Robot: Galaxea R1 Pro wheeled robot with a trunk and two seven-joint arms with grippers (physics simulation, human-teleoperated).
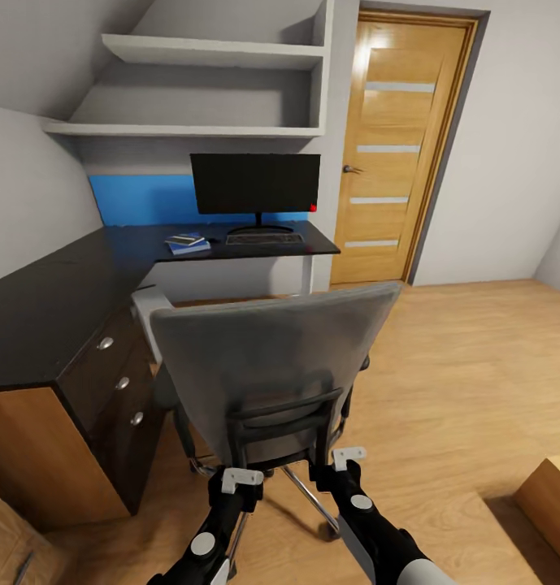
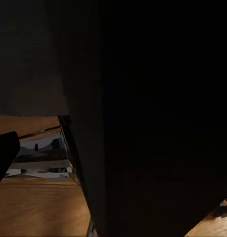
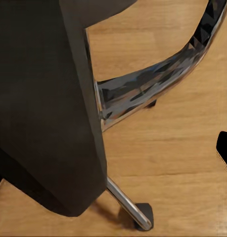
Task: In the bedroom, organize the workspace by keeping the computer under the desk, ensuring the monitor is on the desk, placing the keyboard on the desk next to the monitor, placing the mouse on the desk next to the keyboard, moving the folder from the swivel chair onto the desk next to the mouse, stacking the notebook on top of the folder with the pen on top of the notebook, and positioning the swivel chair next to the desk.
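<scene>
Grey swivel chair [image 1: 280,366] back | left end effector [image 1: 240,481], right end effector [image 1: 348,457] touching its lower frame | opening: cannot tell

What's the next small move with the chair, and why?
Probably push the swivel chair forward a little toward the desk. Both grippers, left and right, sit at its backrest frame, and open floor separates the chair from the monitor end.
</scene>
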